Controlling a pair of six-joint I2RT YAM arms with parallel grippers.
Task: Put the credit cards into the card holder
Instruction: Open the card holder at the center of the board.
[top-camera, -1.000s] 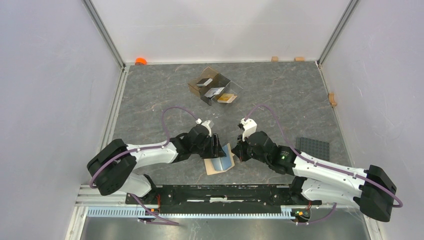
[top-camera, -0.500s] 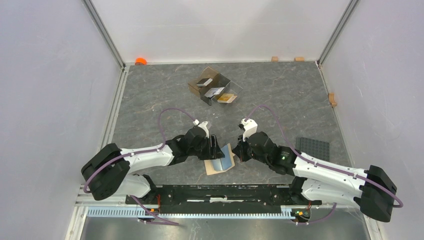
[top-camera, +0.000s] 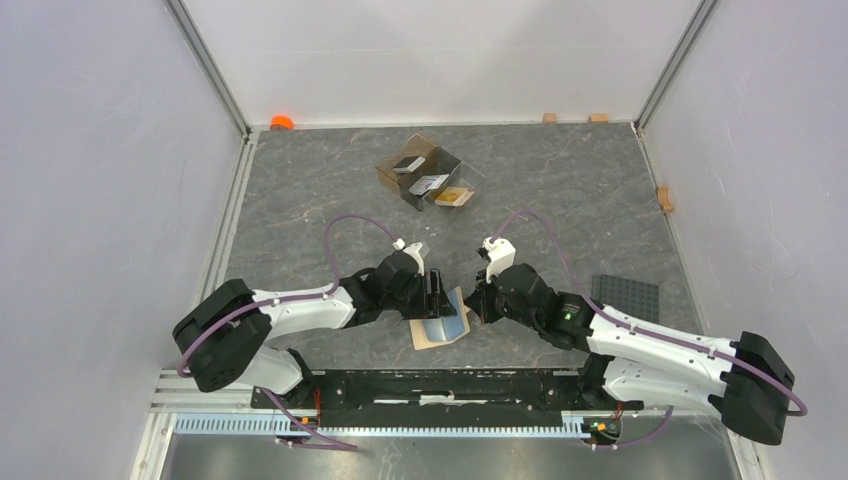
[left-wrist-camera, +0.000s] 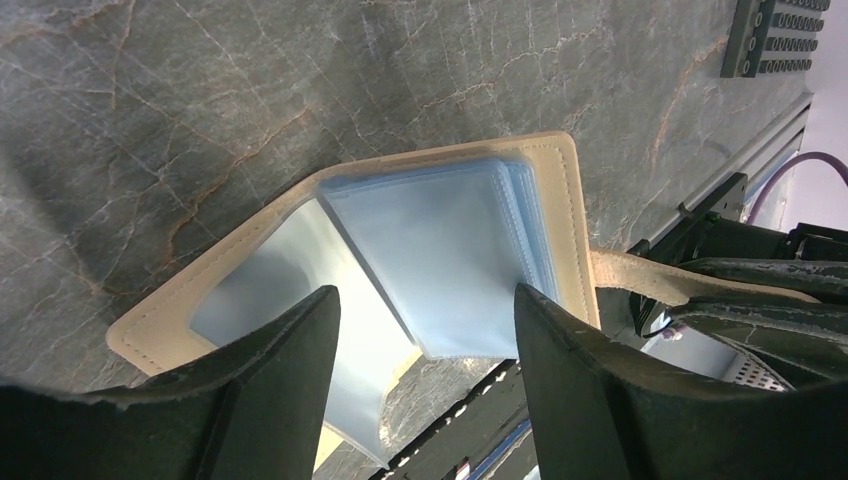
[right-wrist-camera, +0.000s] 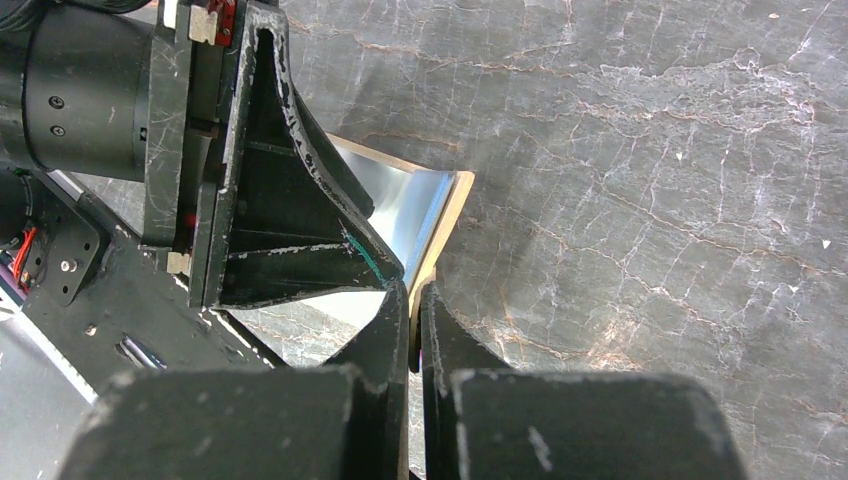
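A: Top view. Card holder (top-camera: 440, 328) lies open on the table near the arm bases, between both grippers. Credit cards (top-camera: 430, 183) are well apart from it, in the clear box (top-camera: 425, 143) toward the far side: one dark, one silver-grey, one orange-gold, each in its own compartment.

B: And the arms?

A: Left gripper (top-camera: 432, 295) is at the holder's left edge and right gripper (top-camera: 477, 300) at its right edge. Finger state can't be read from up here.

B: Left wrist view?

A: The left gripper (left-wrist-camera: 422, 300) is spread wide, gripping nothing, one finger on each side of the view. Below it is the card holder (left-wrist-camera: 440, 230), a tan stitched cover with a stack of light blue sleeves fanned out. A studded dark plate (left-wrist-camera: 775, 40) sits in the corner.

B: How will it handle?

A: My guess is light and floppy. The sleeves look thin and slick and would likely buckle if pushed. The stitched cover rim is the firmer place to hold.

B: Right wrist view?

A: The right gripper (right-wrist-camera: 414, 300) is pinched nearly closed on the tan cover edge of the card holder (right-wrist-camera: 410, 205), propping that flap up at an angle. The tip of a left finger (right-wrist-camera: 290, 230) sits just beside the same edge.

B: The cards?

A: Probably stiff, thin and smooth. Take one by its short edge, since a flat face gives little grip. Each will need a sleeve mouth held open to go in.
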